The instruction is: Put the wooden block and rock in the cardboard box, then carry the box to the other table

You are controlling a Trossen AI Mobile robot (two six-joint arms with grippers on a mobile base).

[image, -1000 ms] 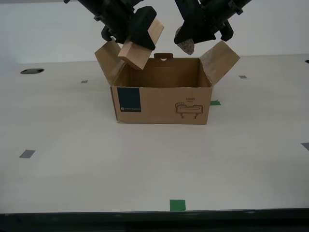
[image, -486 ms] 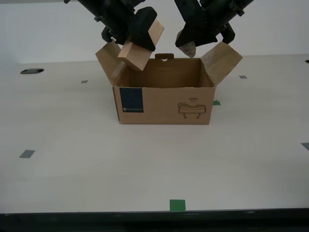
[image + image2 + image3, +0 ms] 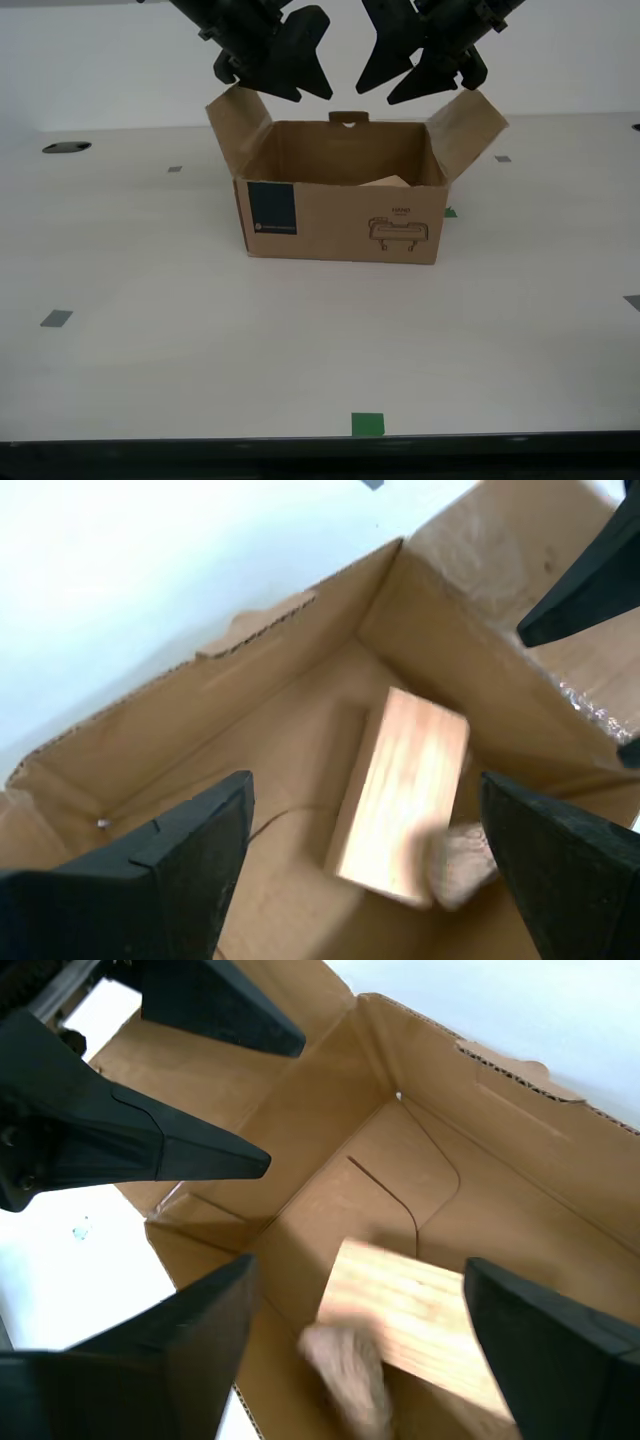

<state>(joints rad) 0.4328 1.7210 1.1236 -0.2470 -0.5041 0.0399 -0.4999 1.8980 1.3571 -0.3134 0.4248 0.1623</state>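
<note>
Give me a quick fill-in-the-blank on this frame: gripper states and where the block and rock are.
1. The wooden block lies inside the ____.
2. The jaws of my first gripper and my second gripper are both ____.
3. The rock rests ____ the wooden block, on the box floor.
4. Both grippers hover ____ the cardboard box.

Missing words: cardboard box; open; beside; above

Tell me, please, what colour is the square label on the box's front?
Dark navy square label, clearest in the exterior view.
</note>
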